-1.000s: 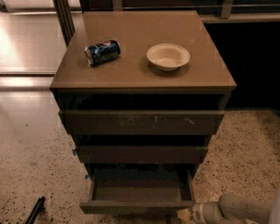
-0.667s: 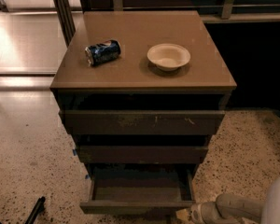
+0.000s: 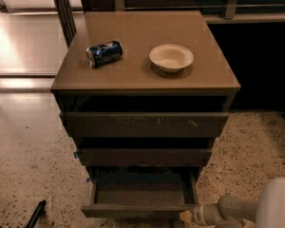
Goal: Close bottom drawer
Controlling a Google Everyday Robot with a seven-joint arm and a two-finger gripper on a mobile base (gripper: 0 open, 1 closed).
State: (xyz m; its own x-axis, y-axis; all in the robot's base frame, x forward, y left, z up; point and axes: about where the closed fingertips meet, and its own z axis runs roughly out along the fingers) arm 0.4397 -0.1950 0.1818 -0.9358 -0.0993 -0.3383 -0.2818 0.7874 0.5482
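Observation:
The bottom drawer [image 3: 138, 210] is the lowest of three dark grey-brown drawers of the cabinet [image 3: 145, 80]. It stands pulled out, with its shallow tray showing and its flat front near the frame's lower edge. My gripper [image 3: 186, 216] sits at the lower right, at the right end of the drawer's front. Its pale arm [image 3: 237, 209] reaches in from the right edge.
A blue can [image 3: 104, 53] lies on its side and a white bowl [image 3: 171, 57] stands on the cabinet top. The top drawer [image 3: 145, 124] with pale scratches and the middle drawer [image 3: 145, 156] stand above. Speckled floor [image 3: 28, 175] surrounds; a dark rod [image 3: 35, 213] lies lower left.
The arm's white upper part has come further into view at the right edge. The drawer and the gripper stand about where they were.

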